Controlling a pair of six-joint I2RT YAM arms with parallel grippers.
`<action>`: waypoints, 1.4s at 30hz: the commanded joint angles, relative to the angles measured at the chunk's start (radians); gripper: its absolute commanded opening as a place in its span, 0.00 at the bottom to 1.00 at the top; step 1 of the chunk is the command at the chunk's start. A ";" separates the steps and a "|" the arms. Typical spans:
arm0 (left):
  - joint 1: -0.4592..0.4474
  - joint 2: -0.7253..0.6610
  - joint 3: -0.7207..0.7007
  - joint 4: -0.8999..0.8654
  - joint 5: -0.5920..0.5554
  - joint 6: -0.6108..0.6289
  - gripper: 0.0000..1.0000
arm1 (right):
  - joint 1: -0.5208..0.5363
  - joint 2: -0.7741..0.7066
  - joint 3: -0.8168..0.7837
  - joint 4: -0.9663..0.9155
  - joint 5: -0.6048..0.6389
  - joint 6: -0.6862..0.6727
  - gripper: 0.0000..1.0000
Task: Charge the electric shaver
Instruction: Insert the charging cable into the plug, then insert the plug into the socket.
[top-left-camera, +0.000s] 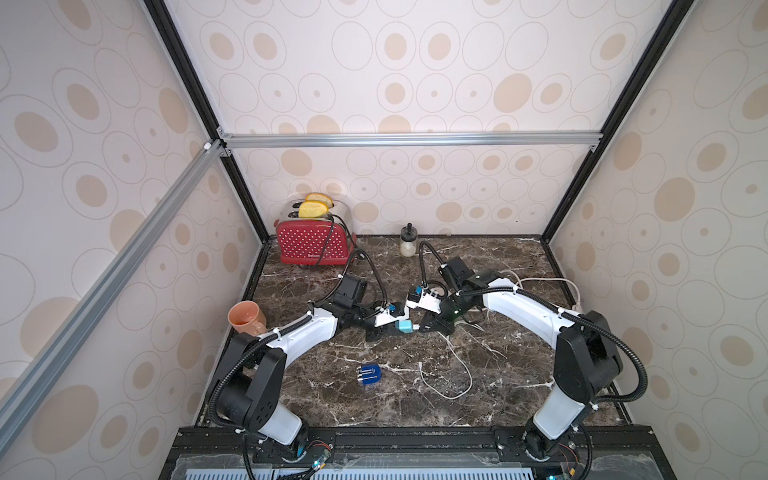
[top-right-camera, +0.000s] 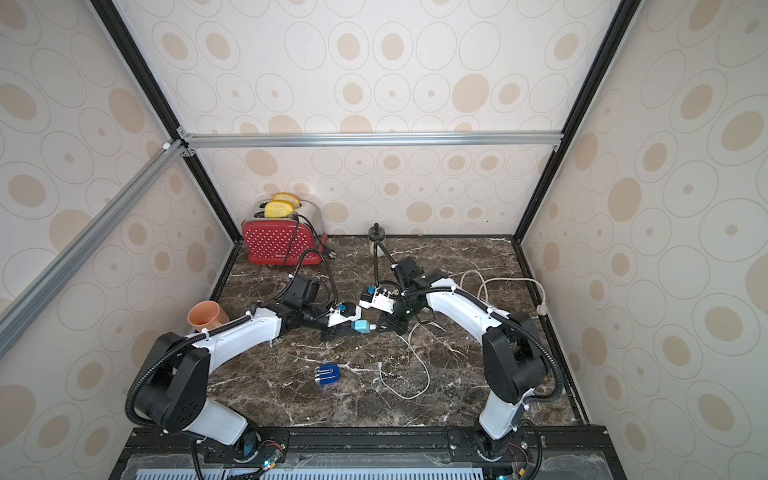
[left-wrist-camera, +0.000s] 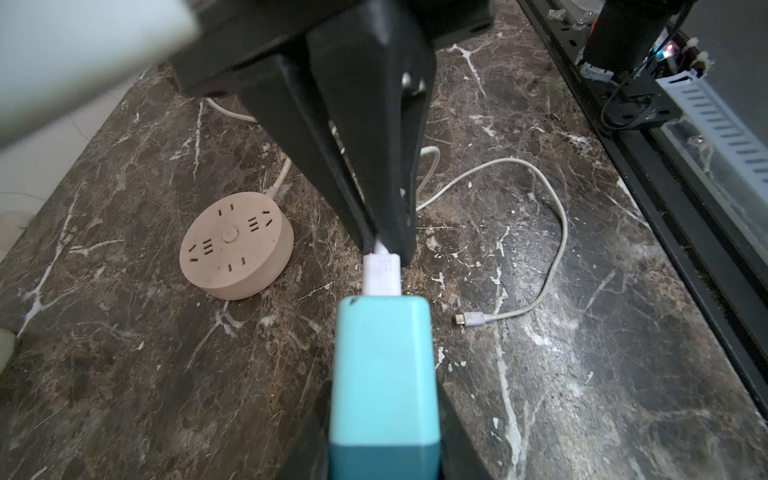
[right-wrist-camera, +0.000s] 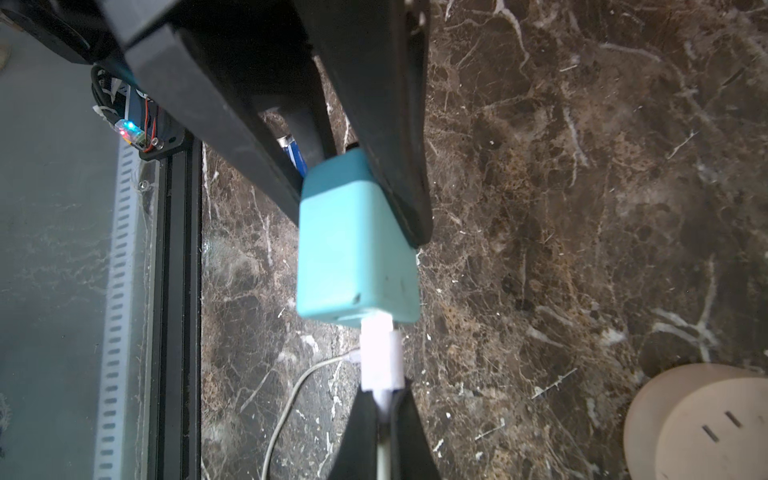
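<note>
Teal adapter (top-left-camera: 405, 326) hangs over the middle of the bench (top-left-camera: 519, 374), clamped between the left fingers (right-wrist-camera: 232, 133) by its darker end. The right fingers (left-wrist-camera: 374, 124) are pinched tight on the white USB plug (left-wrist-camera: 381, 274). That plug butts straight into the adapter's pale end face, though I can't tell how deep it sits. So the two arms meet nose to nose, each with something in its grip.

The electric shaver (top-left-camera: 369, 375) is in neither grip. It lies on the marble at about 7 o'clock from where the fingers meet, well apart from them, striped face up.

The white cable (left-wrist-camera: 564, 224) loops across the stone at roughly 5 o'clock, and its small connector (left-wrist-camera: 469, 320) lies loose.

The round pink power strip (left-wrist-camera: 237, 245) sits at about 1 o'clock, mostly tucked under the right arm when seen from above.

Other stuff on the bench:
- A red toaster (top-left-camera: 311, 245) in the 11 o'clock corner.
- An orange mug (top-left-camera: 246, 318) at the 9 o'clock edge.
- A little jar (top-left-camera: 408, 243) at 12 o'clock by the back wall.
</note>
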 joint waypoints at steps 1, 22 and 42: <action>-0.054 -0.029 0.023 0.024 0.108 0.011 0.00 | 0.024 0.013 0.044 0.088 -0.052 -0.048 0.00; -0.011 -0.071 0.004 0.221 0.148 -0.188 0.00 | -0.022 -0.042 -0.056 0.288 -0.198 0.147 0.00; 0.059 -0.053 -0.008 0.121 -0.090 -0.115 0.00 | -0.083 -0.321 -0.223 0.192 -0.010 0.514 0.73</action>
